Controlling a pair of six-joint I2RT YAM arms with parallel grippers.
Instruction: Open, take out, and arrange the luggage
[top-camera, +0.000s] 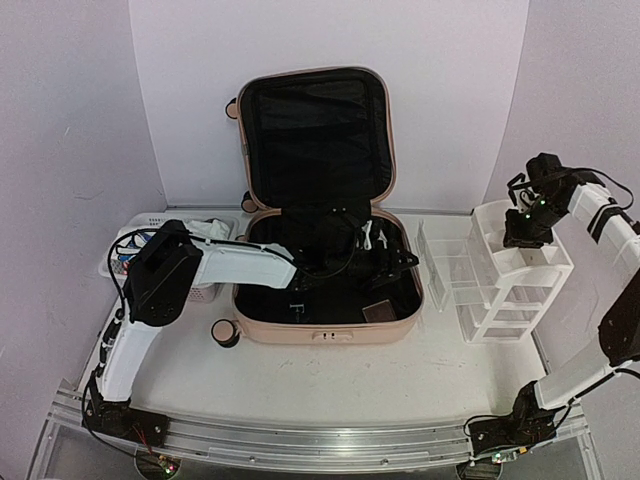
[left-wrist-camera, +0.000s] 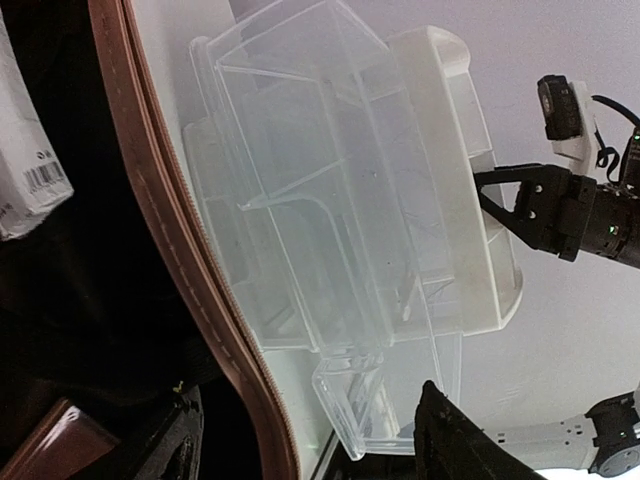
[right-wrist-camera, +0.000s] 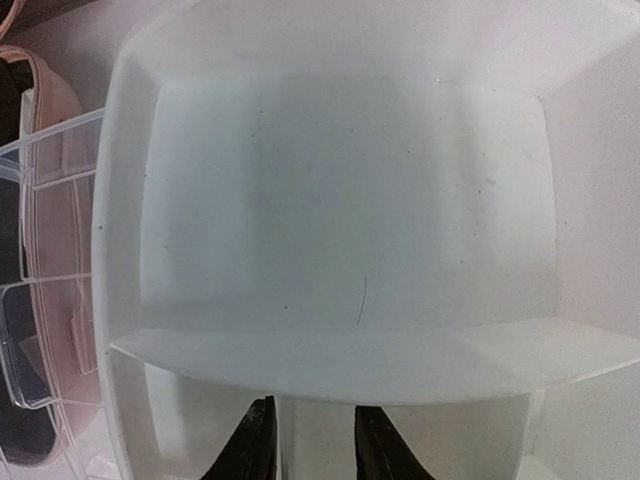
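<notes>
One peach-pink luggage (top-camera: 318, 328) fills the middle of the table (top-camera: 420, 370) — open, its lid upright against the back wall and its black-lined shell lying flat. To its right stands a white drawer organizer (top-camera: 515, 300), with a clear plastic organizer (top-camera: 445, 270) between the two. A white mesh basket (top-camera: 125, 255) sits on the left. The left gripper (top-camera: 398, 262) is inside the shell near its right rim, jaws spread wide, holding nothing. The right gripper (top-camera: 523, 238) hangs over the white organizer's top tray — jaws slightly parted, empty. A small brown item (top-camera: 378, 311) lies in the shell.

Part of luggage (top-camera: 300, 330) beneath left arm (top-camera: 240, 266)
</notes>
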